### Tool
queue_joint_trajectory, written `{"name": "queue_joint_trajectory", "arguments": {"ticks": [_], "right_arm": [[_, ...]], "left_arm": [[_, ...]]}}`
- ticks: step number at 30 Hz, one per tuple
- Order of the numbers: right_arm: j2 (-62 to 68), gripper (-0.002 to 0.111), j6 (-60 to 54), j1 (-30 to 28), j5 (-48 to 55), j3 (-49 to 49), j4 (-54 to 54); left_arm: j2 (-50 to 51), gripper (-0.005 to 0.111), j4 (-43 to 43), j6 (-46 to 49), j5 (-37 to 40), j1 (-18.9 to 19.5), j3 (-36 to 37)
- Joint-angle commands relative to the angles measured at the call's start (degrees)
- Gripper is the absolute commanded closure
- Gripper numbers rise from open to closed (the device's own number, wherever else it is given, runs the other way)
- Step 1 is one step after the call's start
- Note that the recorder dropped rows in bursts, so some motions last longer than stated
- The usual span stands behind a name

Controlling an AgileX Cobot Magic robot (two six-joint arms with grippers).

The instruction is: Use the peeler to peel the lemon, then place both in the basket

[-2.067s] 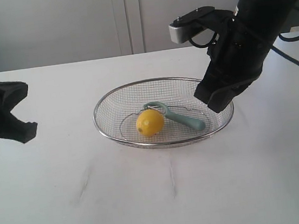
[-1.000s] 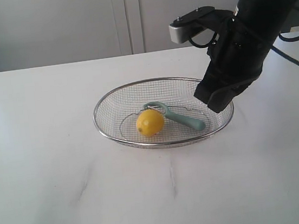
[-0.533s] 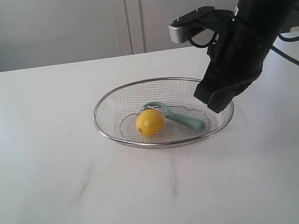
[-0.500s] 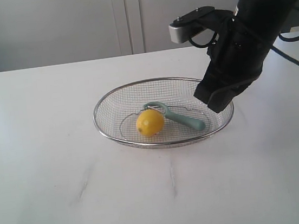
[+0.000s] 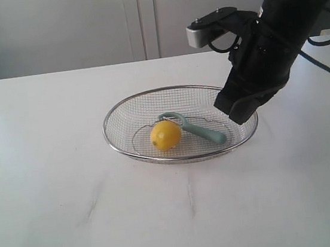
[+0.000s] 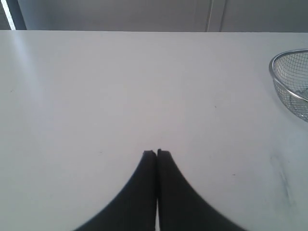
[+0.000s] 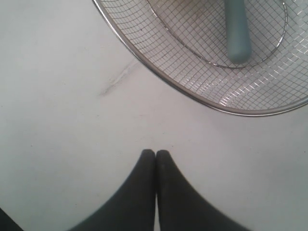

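The yellow lemon lies inside the wire mesh basket in the middle of the white table. Next to it in the basket rests the peeler, its teal handle reaching toward the right rim. My right gripper is shut and empty, hovering over the table just outside the basket rim; in the exterior view it hangs above the basket's right side. My left gripper is shut and empty, over bare table far left of the basket, and out of the exterior view.
A white table carries the basket, with a pale wall and cabinet panels behind it. The right arm's black cover and a grey camera block lean over the basket's right edge. Faint scuffs mark the table in front.
The left arm has pulled back out of the exterior view on the left. The right arm, lemon, peeler and basket have stayed put.
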Motion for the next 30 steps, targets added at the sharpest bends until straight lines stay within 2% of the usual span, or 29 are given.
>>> {"name": "queue_joint_trajectory", "arguments": {"ticks": [1, 9, 18, 22, 27, 30], "right_arm": [[-0.5, 0.108, 0.2, -0.1, 0.0, 0.2, -0.3], [-0.5, 0.108, 0.2, -0.1, 0.0, 0.2, -0.3], [-0.5, 0.108, 0.2, -0.1, 0.0, 0.4, 0.1], [-0.5, 0.108, 0.2, -0.1, 0.0, 0.4, 0.1], [-0.5, 0.108, 0.2, -0.1, 0.0, 0.4, 0.1], [-0.5, 0.108, 0.2, -0.1, 0.0, 0.4, 0.1]], "left_arm": [[-4.1, 0.106, -0.6, 0.2, 5.9, 2.2, 0.4], [-14.0, 0.106, 1.0, 0.2, 14.7, 5.6, 0.4], [-14.0, 0.106, 1.3, -0.8, 17.2, 6.0, 0.4], [-14.0, 0.106, 1.2, -4.0, 17.2, 6.0, 0.4], [-14.0, 0.106, 1.0, -13.6, 17.2, 6.0, 0.4], [-14.0, 0.106, 7.6, -16.6, 18.0, 6.0, 0.4]]}}
